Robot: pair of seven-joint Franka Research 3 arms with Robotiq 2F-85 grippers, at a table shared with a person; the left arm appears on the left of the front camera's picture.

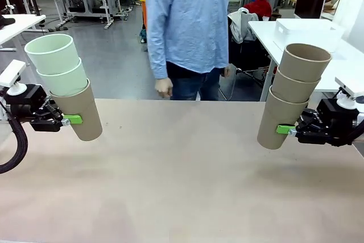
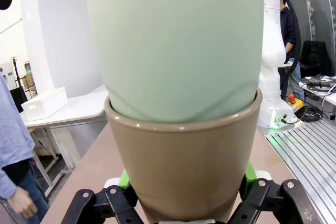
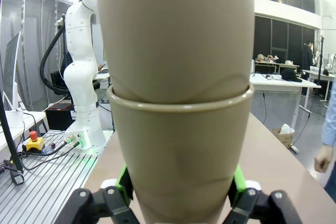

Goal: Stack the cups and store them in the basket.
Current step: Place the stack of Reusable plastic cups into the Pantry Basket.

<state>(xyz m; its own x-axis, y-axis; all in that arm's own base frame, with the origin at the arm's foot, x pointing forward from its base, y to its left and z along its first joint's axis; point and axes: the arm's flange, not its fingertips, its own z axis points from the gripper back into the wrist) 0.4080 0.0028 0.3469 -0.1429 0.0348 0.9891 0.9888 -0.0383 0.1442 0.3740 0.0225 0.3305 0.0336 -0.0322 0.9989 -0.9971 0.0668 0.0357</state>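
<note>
My left gripper (image 1: 73, 120) is shut on a tan cup (image 1: 81, 112) that carries two mint green cups (image 1: 57, 64) nested in it; this stack leans left, above the table's left side. In the left wrist view the tan cup (image 2: 184, 166) sits between the green pads with a mint cup (image 2: 176, 45) inside it. My right gripper (image 1: 284, 130) is shut on the lowest of three nested tan cups (image 1: 293, 95), a stack tilted to the right over the table's right side. The right wrist view has this stack (image 3: 178, 129) close up. A white bin, apparently the basket (image 1: 307, 32), stands on a white side table at the back right.
A person in a blue shirt (image 1: 190, 21) stands at the far edge of the table, one hand (image 1: 164, 87) hanging down. The brown table top (image 1: 182, 174) stretches between the two arms. The white side table (image 1: 267, 29) stands behind the right arm.
</note>
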